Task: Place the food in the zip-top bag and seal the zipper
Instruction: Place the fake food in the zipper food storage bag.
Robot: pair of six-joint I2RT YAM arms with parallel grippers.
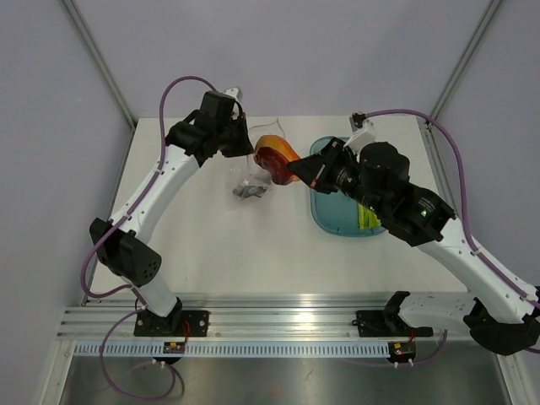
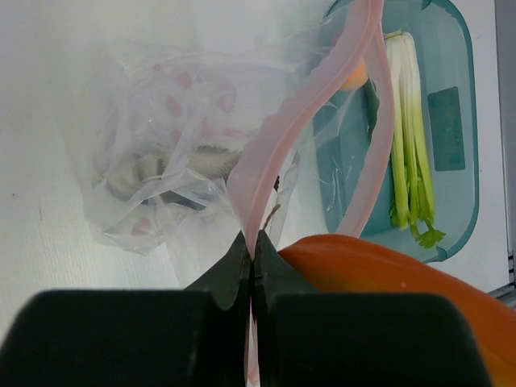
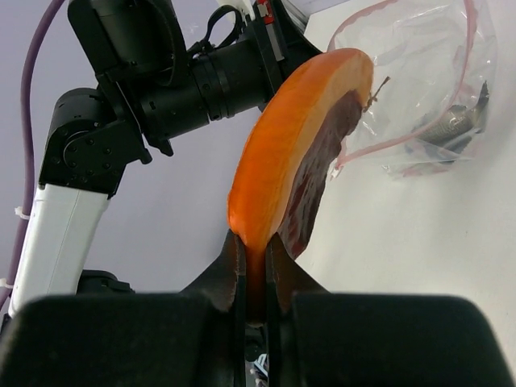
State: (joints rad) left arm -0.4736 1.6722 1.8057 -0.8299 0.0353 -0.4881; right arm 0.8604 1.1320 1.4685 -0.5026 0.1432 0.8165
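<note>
Just left of the teal oblong plastic tray point(image 2: 472, 161), the crinkly clear plastic zip-top bag point(image 2: 161, 145) slumps on the table with its mouth lifted. The right gripper point(image 3: 251, 250), nearly closed, clamps the orange-and-red curved toy wedge point(image 3: 298, 153) at that mouth. The fully closed left gripper point(image 2: 252, 262) pinches the thin pinkish-red zipper strip point(image 2: 278, 137). The wide wedge may snag the limp strip and tug it free.

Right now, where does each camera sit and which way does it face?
Top: above and behind, looking down at the table; left arm, right arm in view.
Left wrist: along the left gripper, shut on the zipper, toward bag and tray.
Right wrist: along the right gripper, shut on the wedge, toward the bag.
Both wrist views share bag and wedge.
</note>
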